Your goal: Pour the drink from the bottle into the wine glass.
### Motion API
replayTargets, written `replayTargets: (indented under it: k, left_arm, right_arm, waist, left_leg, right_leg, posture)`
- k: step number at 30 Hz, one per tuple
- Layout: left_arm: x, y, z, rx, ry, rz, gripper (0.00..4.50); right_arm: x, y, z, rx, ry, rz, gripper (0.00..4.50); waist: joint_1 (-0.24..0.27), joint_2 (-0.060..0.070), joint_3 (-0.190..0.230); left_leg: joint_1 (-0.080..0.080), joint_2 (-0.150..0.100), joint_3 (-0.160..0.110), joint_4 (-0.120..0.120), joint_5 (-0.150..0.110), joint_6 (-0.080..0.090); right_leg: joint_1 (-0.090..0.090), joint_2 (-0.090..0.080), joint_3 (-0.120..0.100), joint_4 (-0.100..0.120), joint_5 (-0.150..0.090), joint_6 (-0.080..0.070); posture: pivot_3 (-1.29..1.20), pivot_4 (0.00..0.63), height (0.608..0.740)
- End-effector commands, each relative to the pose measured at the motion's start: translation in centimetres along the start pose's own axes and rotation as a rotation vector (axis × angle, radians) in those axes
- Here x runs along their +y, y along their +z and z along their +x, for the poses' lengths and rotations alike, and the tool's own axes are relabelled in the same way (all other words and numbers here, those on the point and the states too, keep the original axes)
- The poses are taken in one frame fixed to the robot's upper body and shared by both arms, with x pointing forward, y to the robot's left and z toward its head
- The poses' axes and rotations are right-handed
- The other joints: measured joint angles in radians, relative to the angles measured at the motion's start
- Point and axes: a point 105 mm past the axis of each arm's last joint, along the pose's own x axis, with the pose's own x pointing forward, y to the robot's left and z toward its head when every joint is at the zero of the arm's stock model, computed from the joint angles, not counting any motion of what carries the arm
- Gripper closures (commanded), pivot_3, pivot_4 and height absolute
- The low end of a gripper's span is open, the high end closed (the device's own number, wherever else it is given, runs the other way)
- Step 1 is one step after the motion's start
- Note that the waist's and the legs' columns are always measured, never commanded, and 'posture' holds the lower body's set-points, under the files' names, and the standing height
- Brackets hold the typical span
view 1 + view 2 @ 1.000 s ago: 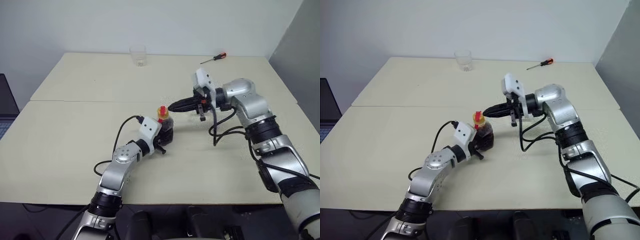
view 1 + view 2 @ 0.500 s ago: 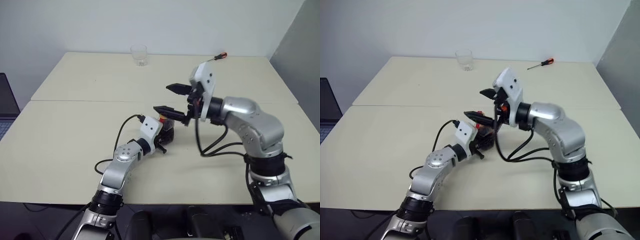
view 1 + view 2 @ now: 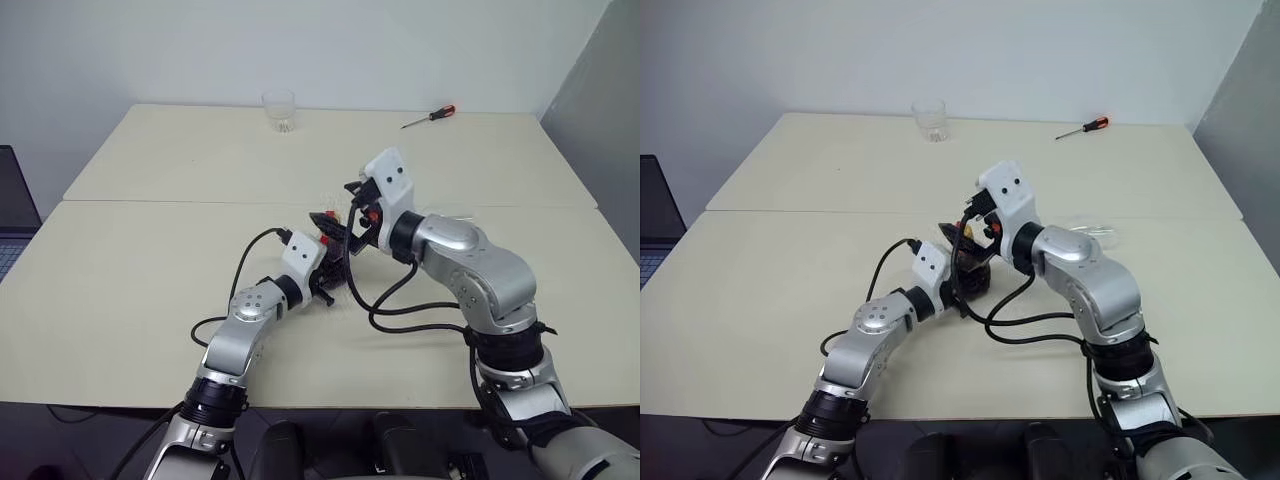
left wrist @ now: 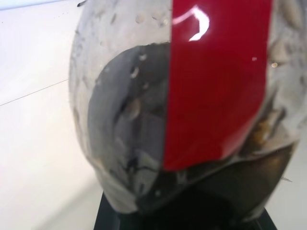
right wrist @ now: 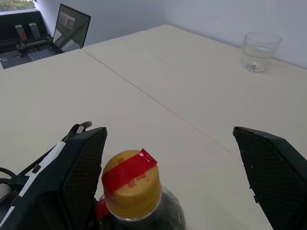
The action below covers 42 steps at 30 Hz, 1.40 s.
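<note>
Silver-grey jointed arms, white wrist housings, looping black cables, textured black claw fingers point(image 5: 268, 167).

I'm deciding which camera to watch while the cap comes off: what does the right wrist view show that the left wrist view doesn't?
Right wrist view: the bottle's yellow cap with its red strip, the right gripper's open fingers either side of it, the tumbler and a laptop.
Left wrist view: the red label and dark drink close up.
Both: the bottle and the table.

Yellow-necked bottle point(image 5: 132, 194), red label strip
</note>
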Motion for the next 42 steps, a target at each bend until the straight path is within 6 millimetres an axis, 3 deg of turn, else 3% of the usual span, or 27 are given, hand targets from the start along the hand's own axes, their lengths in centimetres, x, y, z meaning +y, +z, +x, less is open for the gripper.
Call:
replayTargets:
  k: [1, 15, 24, 42]
  left_arm:
    - [-0.5, 1.1, 0.3, -0.039, -0.02, 0.026, 3.75]
    - [-0.4, 1.0, 0.2, -0.039, -0.014, 0.026, 3.75]
    - [-0.4, 0.9, 0.3, -0.039, -0.019, 0.028, 3.75]
    - [-0.4, 1.0, 0.5, -0.042, -0.03, 0.033, 3.75]
  right_arm:
    - [0.6, 1.0, 0.4, -0.035, 0.009, -0.01, 0.0]
    - [-1.1, -0.3, 1.8, -0.025, -0.08, 0.03, 0.0]
    - [-2.2, -0.4, 0.2, -0.03, -0.09, 0.032, 0.0]
    - [-0.9, -0.1, -3.5, -0.01, -0.012, 0.023, 0.0]
  waist:
    - [0.0, 0.0, 0.0]
    - [0.0, 0.0, 0.0]
    - [0.001, 0.0, 0.0]
    - [-0.003, 0.0, 0.0]
  left_leg:
    - [0.0, 0.0, 0.0, 0.0, 0.0, 0.0]
    - [0.0, 0.0, 0.0, 0.0, 0.0, 0.0]
    - [0.0, 0.0, 0.0, 0.0, 0.0, 0.0]
    - [-0.001, 0.0, -0.001, 0.0, 0.0, 0.0]
  right_leg:
    - [0.0, 0.0, 0.0, 0.0, 0.0, 0.0]
    - [0.0, 0.0, 0.0, 0.0, 0.0, 0.0]
    - [0.0, 0.0, 0.0, 0.0, 0.0, 0.0]
    - [0.0, 0.0, 0.0, -0.001, 0.0, 0.0]
  posture:
    - [0.0, 0.15, 0.74]
    - [0.0, 0.15, 0.74]
    - [0.0, 0.15, 0.74]
    - [0.0, 0.15, 0.74]
